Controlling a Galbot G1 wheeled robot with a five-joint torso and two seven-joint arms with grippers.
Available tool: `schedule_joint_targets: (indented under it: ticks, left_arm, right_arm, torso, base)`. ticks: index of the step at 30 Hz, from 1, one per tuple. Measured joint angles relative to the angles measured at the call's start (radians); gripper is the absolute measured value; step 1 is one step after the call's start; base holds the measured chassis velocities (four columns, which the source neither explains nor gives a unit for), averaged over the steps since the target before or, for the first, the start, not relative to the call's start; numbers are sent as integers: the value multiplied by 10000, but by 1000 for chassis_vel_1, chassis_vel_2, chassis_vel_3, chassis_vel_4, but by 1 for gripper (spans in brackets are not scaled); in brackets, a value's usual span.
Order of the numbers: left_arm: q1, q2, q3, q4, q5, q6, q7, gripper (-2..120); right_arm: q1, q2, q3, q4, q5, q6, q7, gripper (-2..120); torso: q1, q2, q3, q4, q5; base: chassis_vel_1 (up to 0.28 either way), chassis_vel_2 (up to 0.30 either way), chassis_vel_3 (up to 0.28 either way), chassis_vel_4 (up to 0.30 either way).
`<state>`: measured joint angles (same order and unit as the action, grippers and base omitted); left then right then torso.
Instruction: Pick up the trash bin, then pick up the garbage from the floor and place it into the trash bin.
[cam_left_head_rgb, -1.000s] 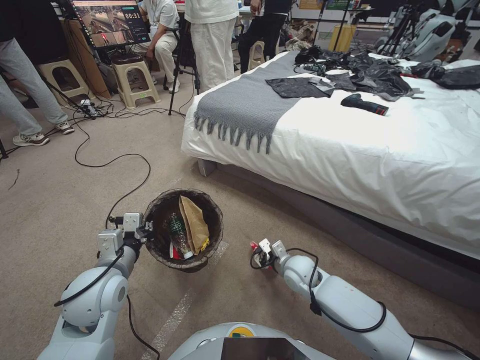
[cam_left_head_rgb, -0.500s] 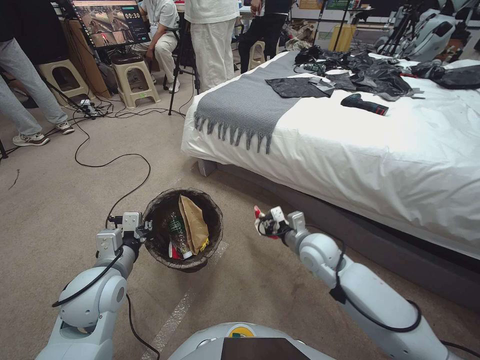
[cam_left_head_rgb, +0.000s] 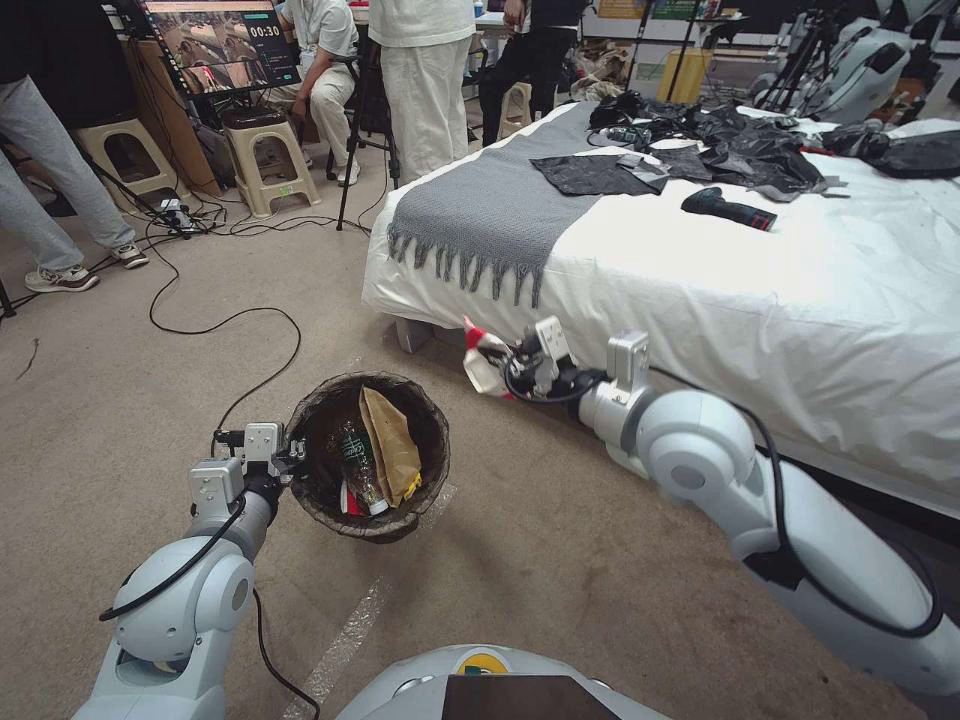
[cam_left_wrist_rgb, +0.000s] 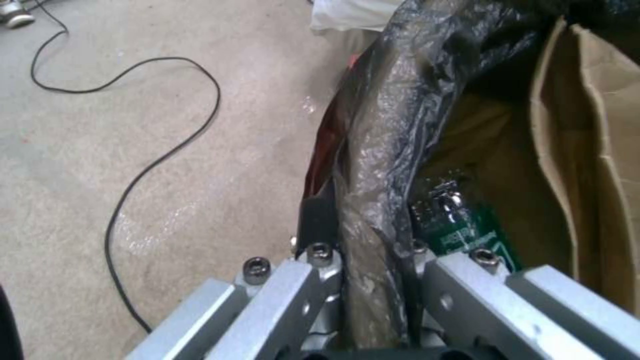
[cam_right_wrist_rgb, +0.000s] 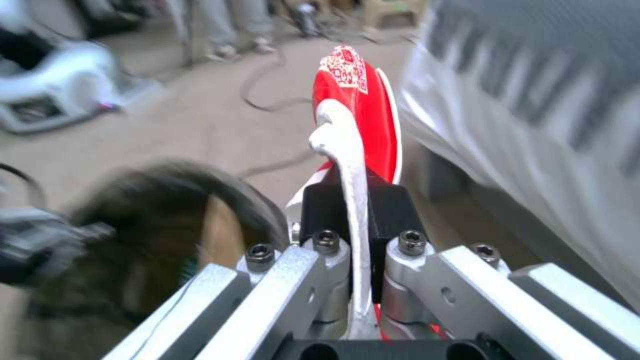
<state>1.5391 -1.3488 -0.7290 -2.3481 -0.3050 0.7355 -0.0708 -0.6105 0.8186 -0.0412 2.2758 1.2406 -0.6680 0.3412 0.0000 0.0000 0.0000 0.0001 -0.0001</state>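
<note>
Trash bin (cam_left_head_rgb: 368, 455) lifted, rim pinched by left claw (cam_left_head_rgb: 285, 452), partly filled. Red-and-white packet (cam_left_head_rgb: 484, 362) pinched in right claw (cam_left_head_rgb: 515, 368), mid-frame, seemingly not yet dropped.

**Even indoor light, one blurred wrist view**

The room is lit evenly from above, and only soft shadows are cast on the floor (cam_left_head_rgb: 120, 380) under the bin (cam_left_head_rgb: 368, 455) and along the bed (cam_left_head_rgb: 700, 290). Straight lines are bent toward the edges of the head view. A pale sheen is seen on the bin's bag (cam_left_wrist_rgb: 387, 125) in the left wrist view, where the picture is soft. In the right wrist view the background is smeared, while the red-and-white packet (cam_right_wrist_rgb: 357, 105) is rendered sharper.
</note>
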Motion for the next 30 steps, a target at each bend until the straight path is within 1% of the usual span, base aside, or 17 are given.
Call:
schedule_joint_targets:
  ticks: [2, 3, 6, 7, 8, 10, 11, 14, 15, 18, 19, 22, 23, 25, 30]
  left_arm:
    - [-4, -35, 25, 40, 56, 0, 13, 0]
    - [-4, -35, 25, 40, 56, 0, 13, 0]
    - [-35, -57, 64, 125, 137, 0, 25, 0]
    - [-35, -57, 64, 125, 137, 0, 25, 0]
    - [-55, -58, 72, 162, 158, 0, 35, 0]
    - [-83, -63, 79, 220, 193, 0, 47, 0]
    - [-83, -63, 79, 220, 193, 0, 47, 0]
    - [-125, -78, 98, 306, 229, 0, 52, 0]
    - [-125, -78, 98, 306, 229, 0, 52, 0]
    - [-163, -85, 97, 350, 233, 0, 54, 0]
    - [-163, -85, 97, 350, 233, 0, 54, 0]
    - [-183, -58, 38, 407, 229, -1, 53, 0]
    - [-183, -58, 38, 407, 229, -1, 53, 0]
    - [-204, -35, 0, 462, 211, -1, 52, 0]
    - [-221, -25, -9, 485, 172, -1, 47, 0]
  right_arm:
    - [717, 168, -408, -2, 670, -79, 138, 0]
    - [717, 168, -408, -2, 670, -79, 138, 0]
    - [1697, 393, -1091, -146, 1256, -99, 271, 0]
    - [1697, 393, -1091, -146, 1256, -99, 271, 0]
    - [2081, 479, -1328, -207, 1457, -103, 302, 0]
    - [2814, 616, -1743, -332, 1786, -90, 319, 0]
    - [2814, 616, -1743, -332, 1786, -90, 319, 0]
    - [3843, 1003, -2591, -630, 2730, 63, 535, 0]
    - [3843, 1003, -2591, -630, 2730, 63, 535, 0]
    - [4230, 1433, -3439, -1161, 2999, 205, 649, 0]
    - [4230, 1433, -3439, -1161, 2999, 205, 649, 0]
    - [4400, 2079, -4334, -1704, 3236, 326, 1075, 0]
    - [4400, 2079, -4334, -1704, 3236, 326, 1075, 0]
    - [4446, 2503, -4824, -1891, 3303, 385, 1375, 0]
    - [4205, 2768, -5314, -2194, 3179, 409, 1638, 0]
  torso:
    - [0, 0, 0, -1, 0]
    - [0, 0, 0, -1, 0]
    - [0, 0, 1, 2, 0]
    - [0, 0, 1, 2, 0]
    - [0, 0, 0, -3, 1]
    - [0, 0, 0, -3, -1]
    - [0, 0, 0, -3, -1]
    - [0, 0, 0, -1, -4]
    - [0, 0, 0, -1, -4]
    - [0, 0, 0, -2, -2]
    - [0, 0, 0, -2, -2]
    - [1, 0, 1, 0, -2]
    - [1, 0, 1, 0, -2]
    - [0, 0, 0, 1, -3]
    - [0, 0, 0, 0, -2]
  base:
    - [0, 0, 0, 0]
    - [0, 0, 0, 0]
    - [0, 0, 0, 0]
    - [0, 0, 0, 0]
    - [0, 0, 0, 0]
    - [0, 0, 0, 0]
    - [0, 0, 0, 0]
    - [0, 0, 0, 0]
    - [0, 0, 0, 0]
    - [0, 0, 0, 0]
    - [0, 0, 0, 0]
    - [0, 0, 0, 0]
    - [0, 0, 0, 0]
    - [0, 0, 0, 0]
    - [0, 0, 0, 0]
